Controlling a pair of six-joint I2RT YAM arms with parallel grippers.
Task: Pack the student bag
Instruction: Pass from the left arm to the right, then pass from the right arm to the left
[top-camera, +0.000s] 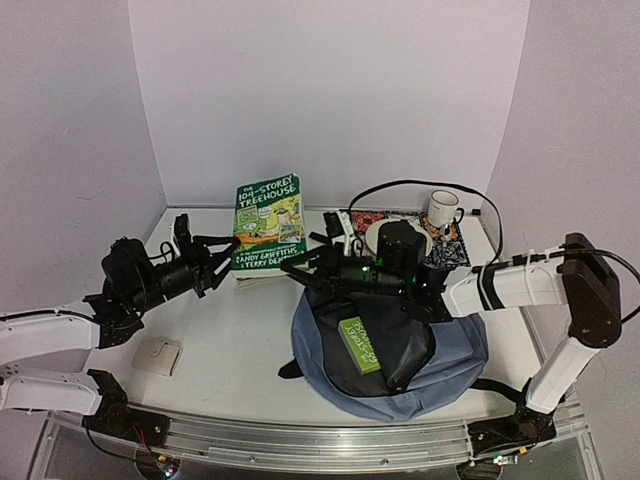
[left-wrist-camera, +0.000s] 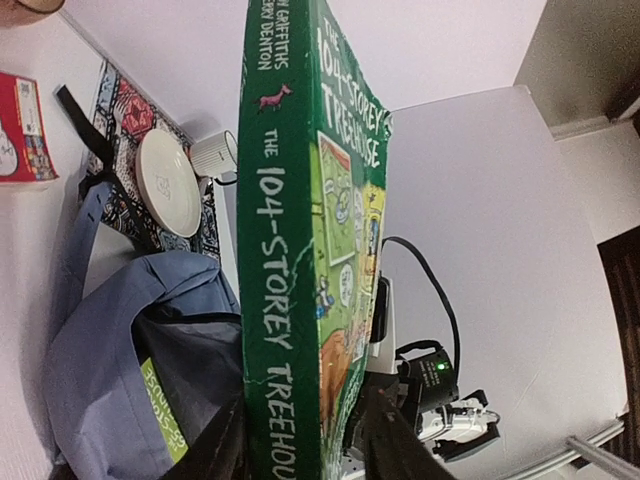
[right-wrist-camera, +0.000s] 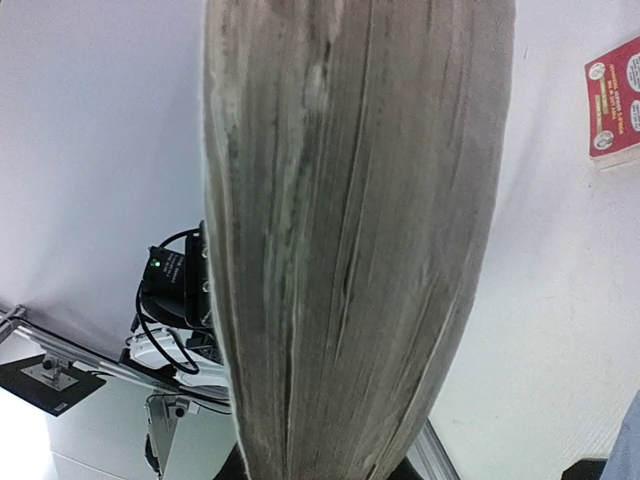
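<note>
Book (top-camera: 268, 222) stands between left end effector (top-camera: 220, 262) and right end effector (top-camera: 313, 266), arms outstretched.

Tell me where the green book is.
Top view, left of centre: the green book stands upright between the left pincer and right pincer, behind the backpack and left of the plate.

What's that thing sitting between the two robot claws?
A green book, standing upright with the left gripper at one side and the right gripper at the other. The top external view shows it best.
</note>
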